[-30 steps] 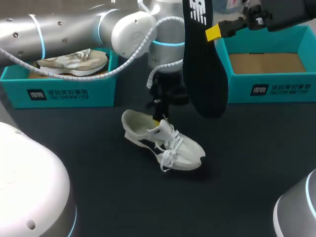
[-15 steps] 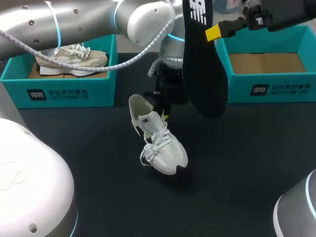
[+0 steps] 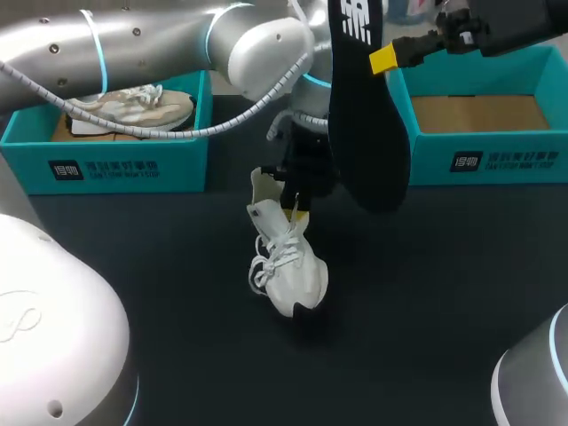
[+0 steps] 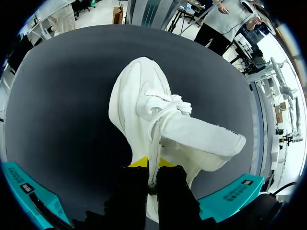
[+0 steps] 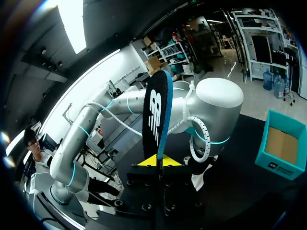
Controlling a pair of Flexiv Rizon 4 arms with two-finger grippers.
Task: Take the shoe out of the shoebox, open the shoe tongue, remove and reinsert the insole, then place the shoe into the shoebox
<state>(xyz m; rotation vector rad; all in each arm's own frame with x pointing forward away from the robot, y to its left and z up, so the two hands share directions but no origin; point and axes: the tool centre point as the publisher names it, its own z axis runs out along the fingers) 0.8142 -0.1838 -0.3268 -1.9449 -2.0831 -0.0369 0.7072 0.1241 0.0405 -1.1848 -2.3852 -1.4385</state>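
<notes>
A white shoe stands on the dark table, toe toward the near edge and heel raised. My left gripper is shut on the rim of its opening. The left wrist view shows the shoe ahead of that gripper, the rim pinched between the yellow tips, and the tongue folded out to one side. My right gripper holds a black insole high over the table, hanging on edge. In the right wrist view the insole rises upright from that shut gripper.
An empty teal shoebox stands at the back right, under my right arm. A second teal shoebox at the back left holds a beige shoe. My left arm stretches across above the left box.
My left gripper has swung the shoe around, so its toe went from pointing right to pointing at the near edge, and shifted it slightly right. The right arm and insole stayed still.
</notes>
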